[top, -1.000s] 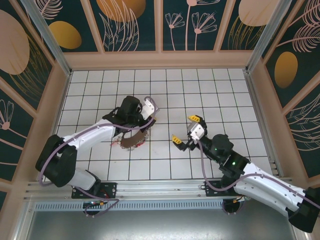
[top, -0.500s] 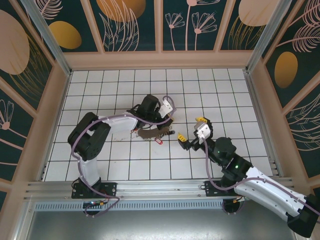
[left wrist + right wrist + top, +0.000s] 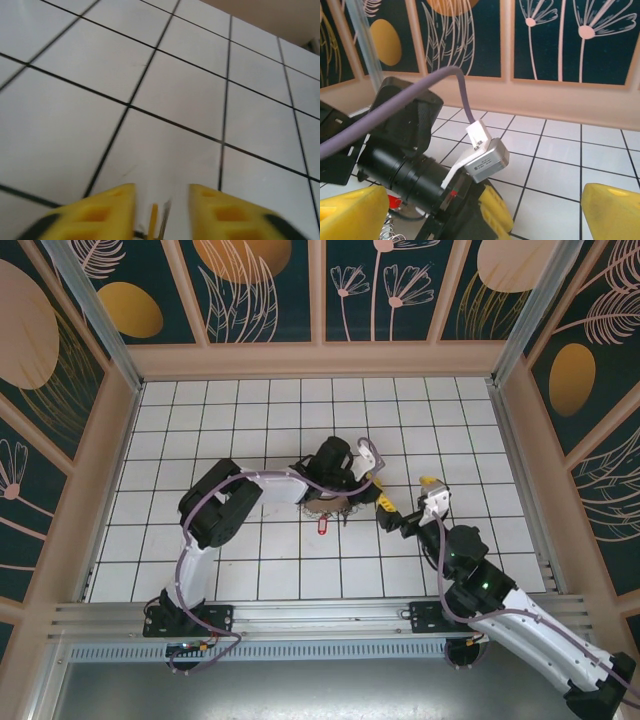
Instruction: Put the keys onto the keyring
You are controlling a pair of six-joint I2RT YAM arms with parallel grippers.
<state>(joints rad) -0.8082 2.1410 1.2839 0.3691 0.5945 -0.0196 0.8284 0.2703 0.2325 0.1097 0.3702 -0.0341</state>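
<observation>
Most of the keyring (image 3: 322,505) is hidden in the overhead view. The left arm's black wrist lies across it near the middle of the white tiled tabletop (image 3: 260,570), so all that shows is a brown curved band with a ragged fringe below. The keys (image 3: 340,512) in that fringe are too small to tell apart. A red tag (image 3: 322,527), glossy and oblong, hangs out clearly on the near side.

The left gripper (image 3: 162,192) is cut off by the bottom edge of its own camera's view. There its two blocky yellow plastic fingers (image 3: 110,210) are partly open and still opening, not gripping the keyring. Between them shows only a thin brass-and-silver sliver, and which part of the ring it belongs to cannot be made out. The tiles beyond are blurred, glossy white with dark grout lines.

The right gripper (image 3: 406,494) sits just beside the left wrist with its fingers (image 3: 610,212) spread wide. Its own camera crops them to two yellow corners. Between them sit the left arm's matte black cylindrical wrist, a small grey metal camera box (image 3: 487,160) and a smooth purple cable (image 3: 420,95).
</observation>
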